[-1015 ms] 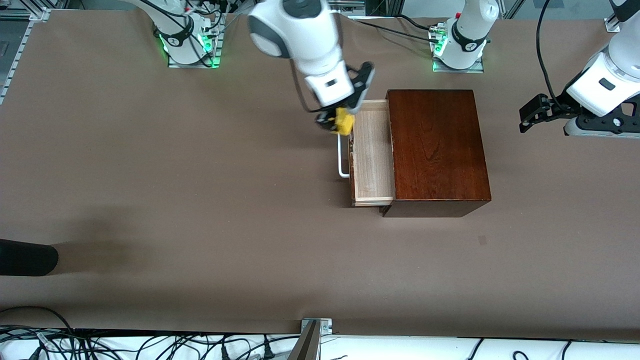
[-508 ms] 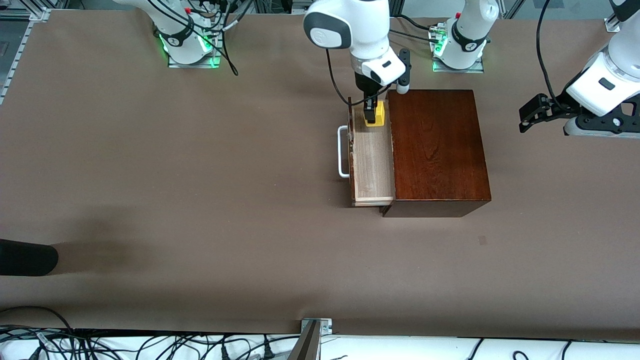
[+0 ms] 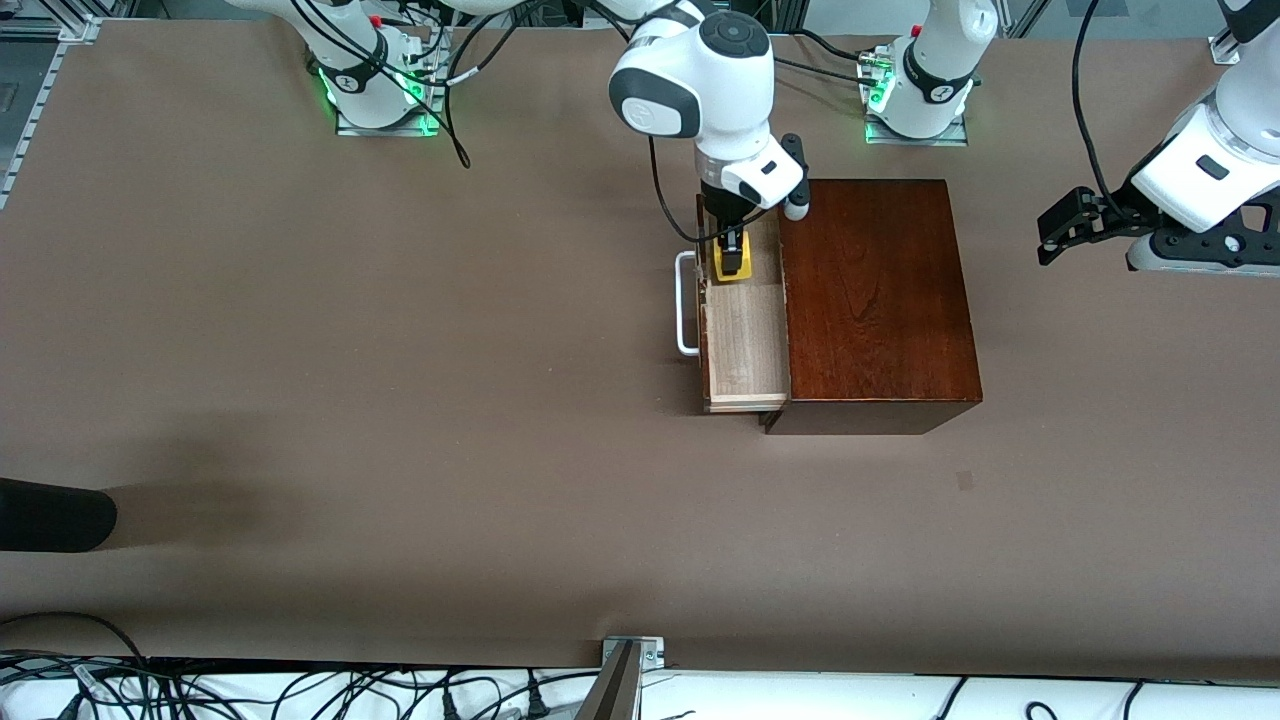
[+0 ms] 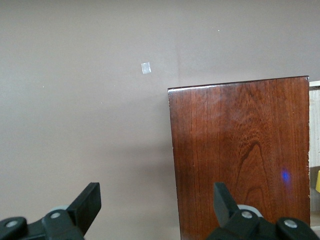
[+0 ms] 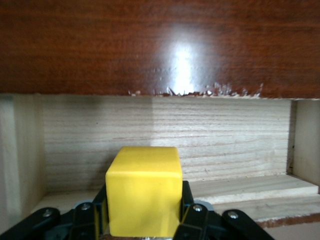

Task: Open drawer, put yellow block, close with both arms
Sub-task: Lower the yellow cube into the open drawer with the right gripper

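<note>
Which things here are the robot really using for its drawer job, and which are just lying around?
Part of the job:
- drawer, pulled open from the dark wooden box
- yellow block, held by the right gripper over the drawer
- left gripper, open, waiting over the table's left-arm end

Just lying about:
- black cables along the table edge nearest the front camera
- small pale tape square on the table

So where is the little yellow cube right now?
The small yellow cube sits pinched in the right claw, above the open pale-wood drawer, beside the dark mahogany box.
</note>
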Controlling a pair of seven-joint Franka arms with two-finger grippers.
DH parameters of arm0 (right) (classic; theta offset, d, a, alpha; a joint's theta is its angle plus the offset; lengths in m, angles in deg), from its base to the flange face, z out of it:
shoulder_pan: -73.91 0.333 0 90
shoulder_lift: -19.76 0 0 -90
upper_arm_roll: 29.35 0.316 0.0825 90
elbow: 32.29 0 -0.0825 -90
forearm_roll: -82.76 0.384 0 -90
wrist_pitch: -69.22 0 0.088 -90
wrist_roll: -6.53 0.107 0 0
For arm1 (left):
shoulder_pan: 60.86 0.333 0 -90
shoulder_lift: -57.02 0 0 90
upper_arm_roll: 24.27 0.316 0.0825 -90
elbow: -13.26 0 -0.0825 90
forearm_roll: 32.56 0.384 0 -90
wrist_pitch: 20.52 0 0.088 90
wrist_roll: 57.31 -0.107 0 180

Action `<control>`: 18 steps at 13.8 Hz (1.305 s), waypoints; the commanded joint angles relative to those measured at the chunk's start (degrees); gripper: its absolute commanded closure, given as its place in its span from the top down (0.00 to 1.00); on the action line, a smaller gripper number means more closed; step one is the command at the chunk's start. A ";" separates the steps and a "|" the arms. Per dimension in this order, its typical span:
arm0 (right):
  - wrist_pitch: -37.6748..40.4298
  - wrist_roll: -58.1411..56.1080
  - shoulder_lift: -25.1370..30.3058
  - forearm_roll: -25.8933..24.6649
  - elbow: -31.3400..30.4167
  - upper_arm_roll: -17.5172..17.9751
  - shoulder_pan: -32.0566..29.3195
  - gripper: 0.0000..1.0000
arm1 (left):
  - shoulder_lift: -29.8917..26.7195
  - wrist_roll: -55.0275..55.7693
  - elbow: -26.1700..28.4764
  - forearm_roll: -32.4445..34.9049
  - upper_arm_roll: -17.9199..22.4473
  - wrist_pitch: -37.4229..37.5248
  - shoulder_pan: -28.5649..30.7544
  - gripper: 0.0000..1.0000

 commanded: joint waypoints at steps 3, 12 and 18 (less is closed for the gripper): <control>0.78 -1.81 -2.93 -1.01 2.46 0.19 0.19 0.00 | 0.83 -1.38 -2.12 -1.07 -0.24 1.76 -0.21 1.00; -0.18 -2.69 -4.52 -2.16 2.37 -1.13 0.80 0.05 | 0.74 -1.38 -2.21 -1.07 -1.12 2.55 -0.21 1.00; 3.22 -1.03 -3.20 -1.19 7.53 -0.60 0.98 1.00 | 0.65 -1.47 -2.30 -3.88 -1.21 5.00 -0.12 1.00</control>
